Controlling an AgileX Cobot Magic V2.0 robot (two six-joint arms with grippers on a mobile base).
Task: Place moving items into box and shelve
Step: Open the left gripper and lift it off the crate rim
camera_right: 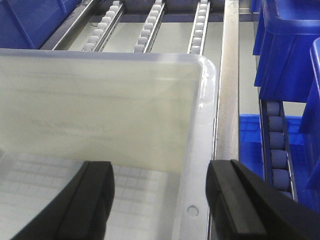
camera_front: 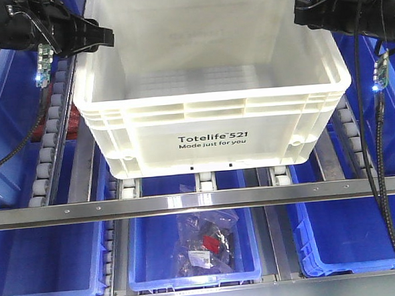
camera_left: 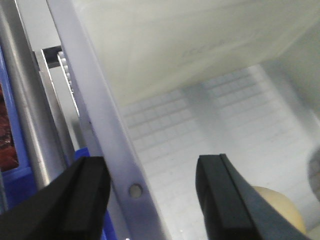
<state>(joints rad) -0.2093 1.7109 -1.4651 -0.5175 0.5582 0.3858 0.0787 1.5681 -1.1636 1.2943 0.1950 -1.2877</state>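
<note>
We see the box (camera_front: 209, 120) resting on the roller rails (camera_front: 47, 137) of the shelf, its printed side toward the front camera. Our left hand (camera_left: 150, 200) sits at the box's left wall: its fingers (camera_left: 80, 200) are spread wide and straddle the rim (camera_left: 107, 145), one finger outside and one inside, neither clearly touching it. Just past the inner finger, a cream ball (camera_left: 280, 210) lies on the gridded floor of the box; a greyish edge at the frame border beside it is too little for us to name. Our right hand (camera_right: 160, 200) straddles the right rim (camera_right: 197, 150) the same way, fingers (camera_right: 240, 200) wide apart, one inside the box and one outside over the metal rail (camera_right: 227, 90). We cannot tell whether either hand presses on the wall. Blue bins (camera_front: 363, 232) stand beyond both hands and on the level below; the middle lower bin (camera_front: 190, 249) holds bagged small parts (camera_front: 203, 245).
</note>
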